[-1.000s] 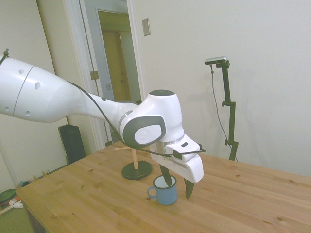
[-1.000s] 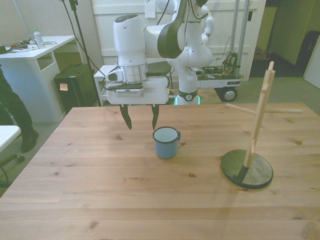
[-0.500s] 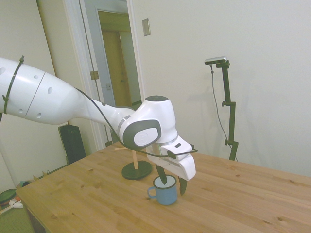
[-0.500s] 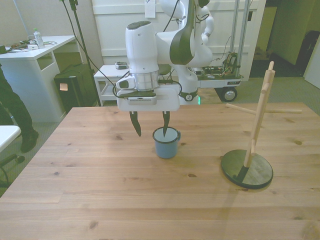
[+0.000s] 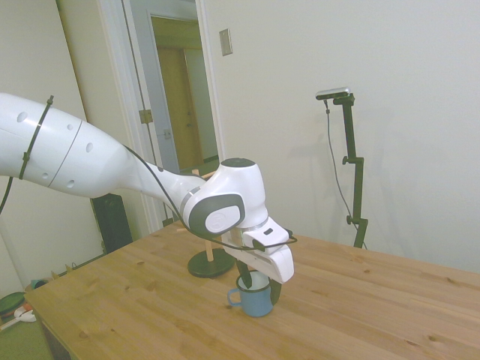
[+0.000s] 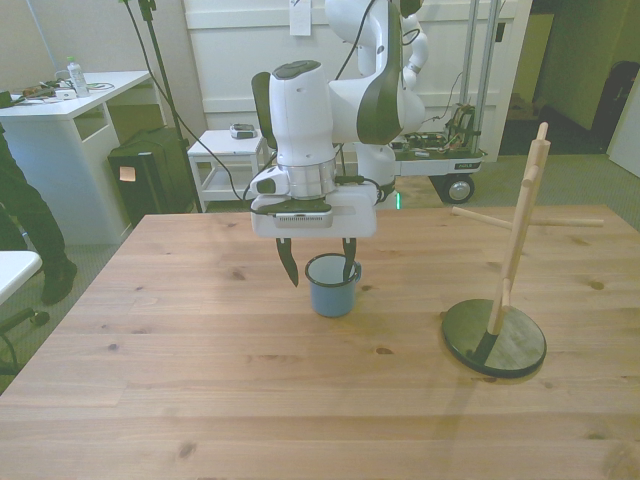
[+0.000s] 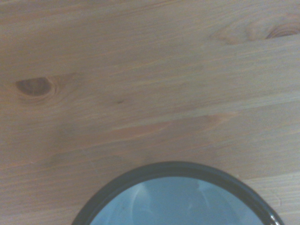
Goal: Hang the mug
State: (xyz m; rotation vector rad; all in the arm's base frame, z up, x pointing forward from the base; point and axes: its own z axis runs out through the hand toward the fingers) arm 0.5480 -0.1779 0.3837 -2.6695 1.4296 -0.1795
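The light-blue mug stands upright on the wooden table, its handle toward the front view's right. My gripper is low over it and open. One finger hangs just outside the mug's wall on the front view's left; the other dips inside near the handle side. In the side view the mug sits under the gripper, handle toward the picture's left. The wrist view shows the mug's dark rim and white inside from close above. A wooden peg stand on a round dark base rises at the front view's right.
In the side view the peg stand's base lies behind the arm. A person stands by a white desk off the front view's left. A white cart sits beyond the table's far edge.
The gripper has moved toward the front view's right and come down, from beside the mug to straddling its wall. The mug has not moved.
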